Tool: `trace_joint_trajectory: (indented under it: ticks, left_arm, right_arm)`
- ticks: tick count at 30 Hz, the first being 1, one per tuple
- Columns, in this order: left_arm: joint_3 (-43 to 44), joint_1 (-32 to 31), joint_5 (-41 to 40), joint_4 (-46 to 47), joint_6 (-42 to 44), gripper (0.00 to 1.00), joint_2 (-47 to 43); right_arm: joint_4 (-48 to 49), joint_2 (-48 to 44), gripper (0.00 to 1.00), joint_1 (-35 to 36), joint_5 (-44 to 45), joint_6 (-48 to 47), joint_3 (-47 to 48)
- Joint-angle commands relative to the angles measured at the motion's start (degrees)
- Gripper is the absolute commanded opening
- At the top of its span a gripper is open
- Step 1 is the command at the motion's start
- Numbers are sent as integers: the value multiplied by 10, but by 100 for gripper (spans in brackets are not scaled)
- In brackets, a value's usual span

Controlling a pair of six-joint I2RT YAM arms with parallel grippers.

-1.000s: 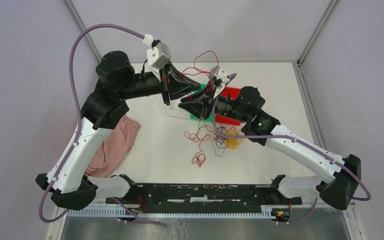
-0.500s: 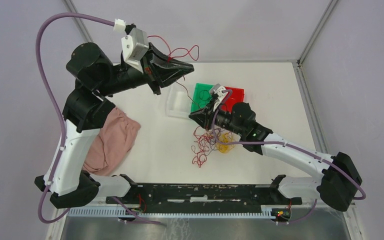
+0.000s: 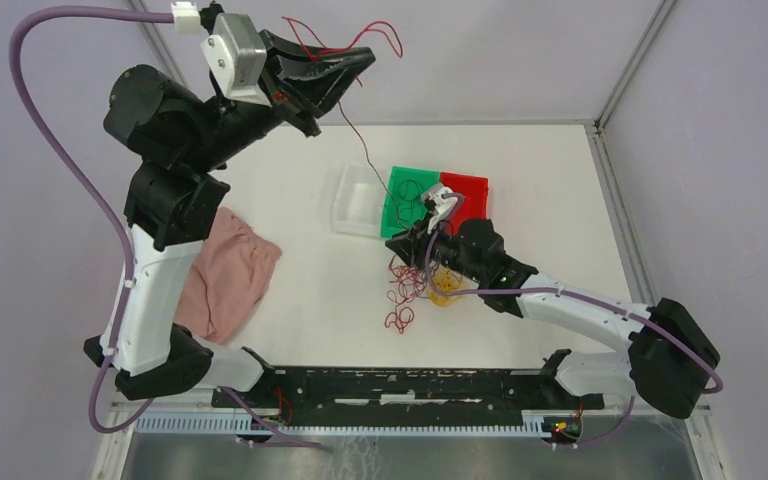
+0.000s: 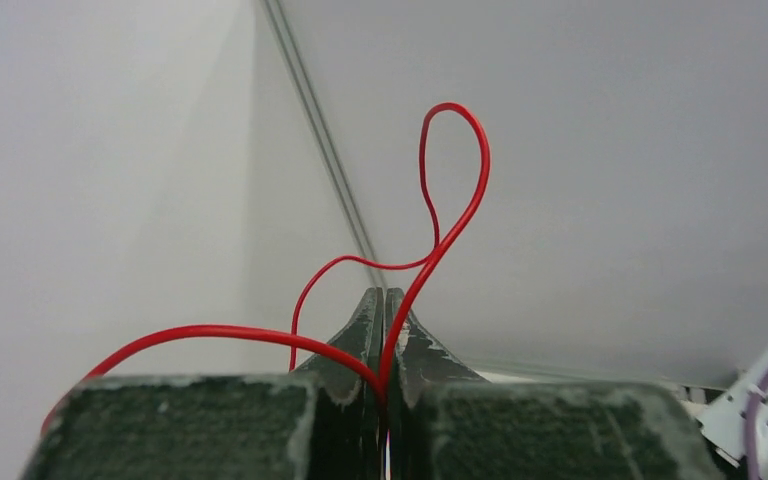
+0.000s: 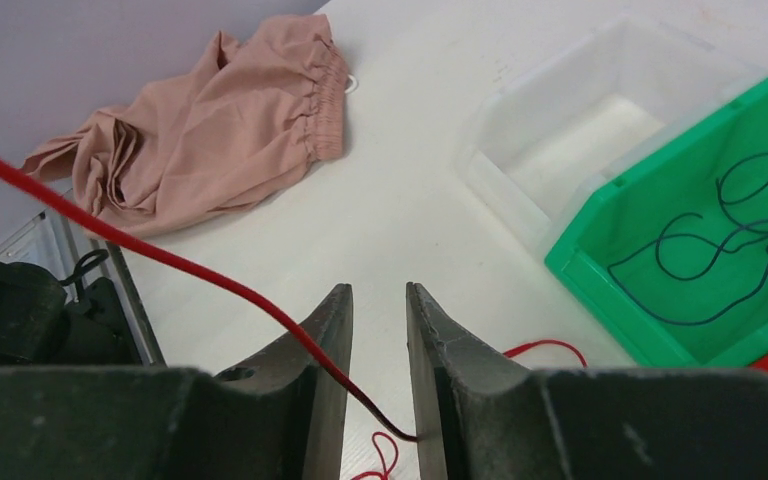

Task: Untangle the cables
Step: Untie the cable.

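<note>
LEFT AND RIGHT AT WORK: My left gripper (image 4: 385, 300), raised high toward the back wall, is clamped on a thin red wire strand (image 4: 451, 106). The strand loops above the tips and trails down to the tangled heap of red and yellow-orange cables (image 3: 400, 295) on the white table (image 3: 300, 300). My right gripper (image 5: 378, 295), low over that heap, shows a narrow gap; the strand crosses one finger into it, apparently unpinched.

I judge one red strand is being drawn free. Next it needs carrying to the red plastic bin (image 3: 468, 187), beside the green plastic bin (image 5: 580, 265) holding a dark blue-black wire (image 5: 720, 240). Where the strand ends inside the heap cannot be made out.
</note>
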Motion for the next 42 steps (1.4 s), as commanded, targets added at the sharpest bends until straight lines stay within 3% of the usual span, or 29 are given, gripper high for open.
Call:
trace_joint_trajectory:
  ticks: [1, 15, 21, 30, 37, 40, 42]
  left_arm:
    - [60, 3, -41, 88, 45, 3, 12]
    - [140, 3, -74, 191, 60, 3, 44]
    - [168, 3, -96, 256, 110, 3, 47]
    - [199, 3, -149, 420, 228, 3, 62]
    - [172, 4, -145, 425, 287, 3, 48]
    - [164, 3, -130, 328, 285, 3, 38]
    - [90, 3, -132, 278, 278, 3, 2]
  right_arm:
    - [47, 26, 34, -3, 12, 17, -16]
    - [121, 122, 43, -3, 13, 51, -49]
    - [173, 167, 47, -3, 37, 64, -83]
    - [178, 135, 56, -1, 110, 45, -128]
    - [136, 56, 58, 1, 132, 15, -132]
    - [107, 18, 55, 1, 117, 2, -113]
    - [87, 3, 55, 1, 82, -6, -89]
